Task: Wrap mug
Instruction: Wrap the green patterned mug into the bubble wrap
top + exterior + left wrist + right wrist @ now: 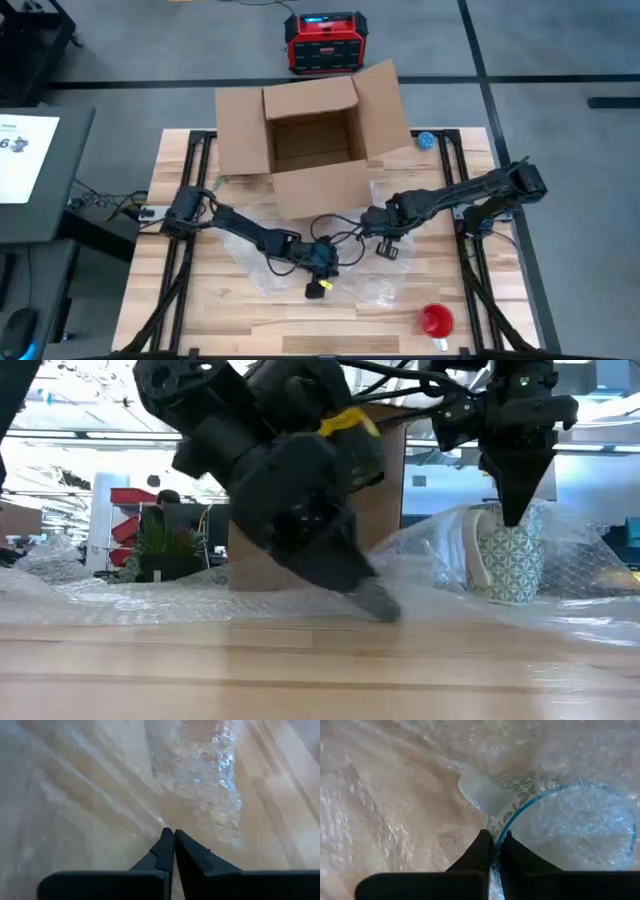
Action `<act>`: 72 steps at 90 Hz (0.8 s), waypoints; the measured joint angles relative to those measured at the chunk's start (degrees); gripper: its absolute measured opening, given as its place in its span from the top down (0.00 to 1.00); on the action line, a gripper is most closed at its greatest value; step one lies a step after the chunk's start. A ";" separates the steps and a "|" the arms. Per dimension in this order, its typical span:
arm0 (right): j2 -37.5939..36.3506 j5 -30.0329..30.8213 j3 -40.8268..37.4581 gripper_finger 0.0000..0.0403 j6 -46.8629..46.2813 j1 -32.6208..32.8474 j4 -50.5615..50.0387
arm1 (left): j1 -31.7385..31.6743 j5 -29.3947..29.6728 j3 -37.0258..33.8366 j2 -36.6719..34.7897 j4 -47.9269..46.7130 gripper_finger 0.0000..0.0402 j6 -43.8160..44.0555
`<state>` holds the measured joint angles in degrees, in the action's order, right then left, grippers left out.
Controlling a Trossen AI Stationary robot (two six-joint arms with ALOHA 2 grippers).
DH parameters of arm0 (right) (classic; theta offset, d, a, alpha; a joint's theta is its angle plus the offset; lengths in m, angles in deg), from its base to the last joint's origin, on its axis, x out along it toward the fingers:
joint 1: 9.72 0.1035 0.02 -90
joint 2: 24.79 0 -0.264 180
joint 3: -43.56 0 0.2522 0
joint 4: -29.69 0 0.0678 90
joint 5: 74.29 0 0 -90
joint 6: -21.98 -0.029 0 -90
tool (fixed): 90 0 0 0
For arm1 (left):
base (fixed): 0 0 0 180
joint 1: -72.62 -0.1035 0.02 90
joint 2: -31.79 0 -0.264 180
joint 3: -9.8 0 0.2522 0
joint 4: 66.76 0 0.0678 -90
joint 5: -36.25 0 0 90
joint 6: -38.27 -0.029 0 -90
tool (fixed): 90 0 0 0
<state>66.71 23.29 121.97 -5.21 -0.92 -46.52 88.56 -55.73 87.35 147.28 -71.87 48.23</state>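
Closest to the low camera hung the left gripper (375, 600), a bulky dark claw tilted down with its fingers pressed together, their tips touching the clear bubble wrap sheet (150, 598) spread over the pale wooden slatted table (200, 320); its wrist view showed the fingers (165, 851) closed with no gap, though whether a fold of wrap sat pinched between them could not be told. Taking the large open brown cardboard box (310, 140) as the landmark, the table ran out in front of it and to both sides, and the bubble wrap lay crumpled just in front of the box. On that wrap, in front of the box and towards its right side, stood the white ceramic mug with a teal leaf pattern (503, 560), upright, its handle turned towards the left gripper. The right gripper (515, 510) came down onto the mug from above, its fingers (482, 851) closed on the blue-edged rim near the handle. Well away from the box, at the table's near edge, lay a small red cup (436, 320), and beside the box's right flap sat a small blue round thing (427, 140).
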 joint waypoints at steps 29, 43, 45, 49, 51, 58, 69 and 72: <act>-0.64 -7.63 7.90 0.98 5.26 1.30 -8.75 | 4.73 2.44 0.10 -11.71 -6.50 1.00 0.85; 0.15 -11.37 7.95 0.98 6.50 1.17 -8.30 | 5.43 6.75 0.00 -12.11 -13.39 1.00 2.05; 0.48 -11.38 8.01 0.98 6.50 1.27 -8.24 | 5.43 7.10 -0.04 -12.00 -14.23 1.00 2.33; 0.91 -11.41 8.08 0.98 6.52 1.63 -8.03 | 5.43 7.85 0.01 -11.51 -14.31 1.00 2.84; 1.31 -11.35 8.08 0.98 6.56 1.85 -7.92 | 5.43 8.03 0.09 -11.34 -14.11 1.00 2.99; 2.94 -11.00 8.08 0.98 7.40 2.19 -6.81 | 5.37 8.16 0.01 -11.00 -14.76 1.00 3.13; 5.55 -11.02 8.32 0.97 7.61 2.94 -5.83 | 5.38 8.19 0.07 -10.19 -14.51 1.00 2.92; 6.32 -10.95 8.39 0.96 7.61 3.14 -5.71 | 5.37 8.18 0.07 -10.20 -14.25 1.00 2.86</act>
<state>73.03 12.33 130.35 2.40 2.23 -52.23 93.92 -47.55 87.42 137.08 -86.12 51.08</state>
